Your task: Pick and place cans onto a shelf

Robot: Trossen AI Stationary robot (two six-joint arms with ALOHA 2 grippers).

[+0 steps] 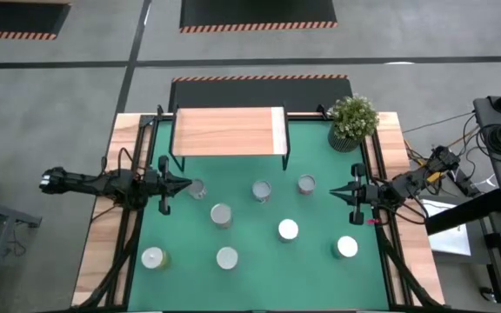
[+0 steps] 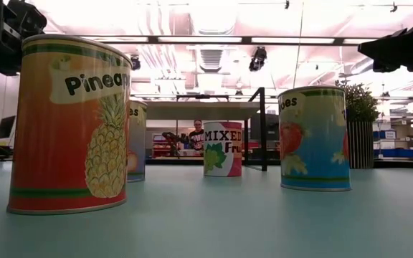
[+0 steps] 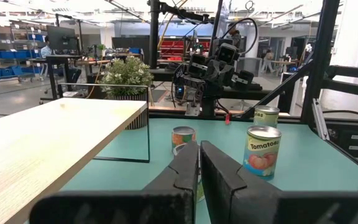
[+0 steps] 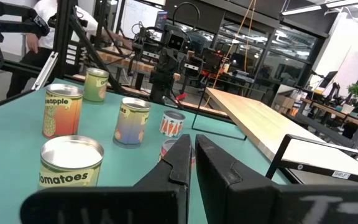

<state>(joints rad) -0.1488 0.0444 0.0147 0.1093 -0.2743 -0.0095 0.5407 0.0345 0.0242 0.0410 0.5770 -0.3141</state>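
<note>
Green-matted, wood-edged table [image 1: 320,287]; eight small cylindrical metal cans stand upright on the mat, none on the shelf.

Near row, overhead view: yellow-sided can with pale top [image 1: 153,258], silver-topped can [image 1: 226,257], white-topped can [image 1: 347,247]. From table height, the closest is the orange pineapple-label can [image 2: 69,125], with a teal tomato-label can [image 2: 314,138] further back.

Middle: silver-topped can [image 1: 221,215] and white-topped can [image 1: 288,229].

Far row: can [image 1: 197,189] just beside the left gripper's tips, can [image 1: 262,190], can [image 1: 306,183].

Left gripper [image 1: 185,183] hovers at the mat's left edge, fingers [image 3: 185,171] clenched together, grasping nothing. Right gripper [image 1: 336,189] hovers at the mat's right edge, fingers [image 4: 180,158] pressed shut, also empty. Both point inward, toward each other.

Beyond the cans: the light wooden rectangular shelf [image 1: 227,131] with a paler strip at its right end, on thin black legs, top bare. Small potted green plant [image 1: 352,119] at the far right corner, beside the shelf.
</note>
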